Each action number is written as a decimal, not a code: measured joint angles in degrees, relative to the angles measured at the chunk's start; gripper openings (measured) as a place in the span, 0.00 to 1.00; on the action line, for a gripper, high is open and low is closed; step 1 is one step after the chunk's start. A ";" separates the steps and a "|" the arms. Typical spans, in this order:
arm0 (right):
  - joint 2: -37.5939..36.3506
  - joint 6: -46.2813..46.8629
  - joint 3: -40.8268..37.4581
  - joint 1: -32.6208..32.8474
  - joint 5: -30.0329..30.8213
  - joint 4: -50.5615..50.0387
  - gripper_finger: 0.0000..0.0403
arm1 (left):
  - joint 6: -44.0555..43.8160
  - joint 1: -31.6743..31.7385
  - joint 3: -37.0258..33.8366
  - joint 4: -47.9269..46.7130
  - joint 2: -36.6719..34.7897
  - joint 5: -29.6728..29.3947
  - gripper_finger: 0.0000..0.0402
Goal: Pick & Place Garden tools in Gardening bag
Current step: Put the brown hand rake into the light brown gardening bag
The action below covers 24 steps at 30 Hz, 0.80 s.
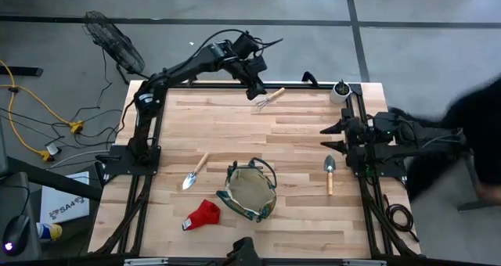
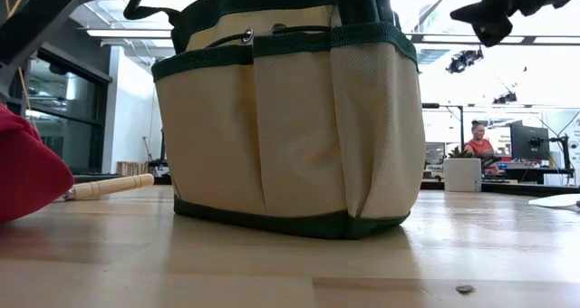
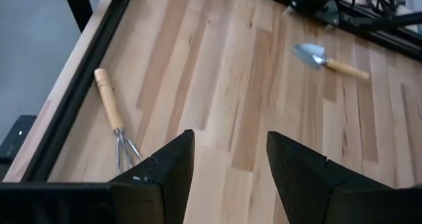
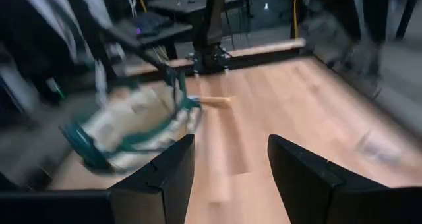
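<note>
The tan gardening bag [image 1: 249, 189] with green trim stands upright at the table's near middle, and fills the low view [image 2: 290, 118]. A wooden-handled mini rake [image 1: 268, 98] lies at the far edge. My left gripper [image 1: 257, 92] hovers open beside it; the rake [image 3: 109, 105] lies off to one side of the fingers [image 3: 231, 165]. One trowel [image 1: 194, 172] lies left of the bag, another [image 1: 329, 174] right of it. A red glove [image 1: 202, 214] lies near the front. My right gripper [image 1: 330, 137] is open and empty [image 4: 231, 165] at the right edge, above the right trowel. Pruners and shears are out of view.
A small white pot with a green plant [image 1: 340, 91] stands at the far right corner. Black frame rails [image 1: 356, 109] run along the table's sides. A person's dark shape [image 1: 470, 133] is beside the right edge; another person [image 2: 478, 140] sits far behind. Bare wood lies mid-table [image 1: 258, 137].
</note>
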 joint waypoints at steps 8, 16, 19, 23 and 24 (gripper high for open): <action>1.91 28.49 -0.02 -0.04 12.36 1.12 0.46 | 1.02 -0.02 -0.02 -3.17 -2.31 0.03 0.46; 12.34 22.66 0.09 -0.49 10.18 22.66 0.46 | -0.16 -0.04 -0.05 -3.22 -4.94 -0.57 0.46; 17.85 18.11 2.07 -2.19 9.14 26.26 0.46 | -0.42 -0.50 -0.07 -3.08 -5.13 -0.68 0.46; 26.48 17.78 6.72 -6.51 9.02 25.75 0.46 | -0.39 -1.02 -0.12 -3.53 -6.25 -1.32 0.46; 28.45 17.76 8.16 -7.63 8.19 25.62 0.46 | -0.39 -1.16 -0.10 -3.70 -6.68 -1.36 0.46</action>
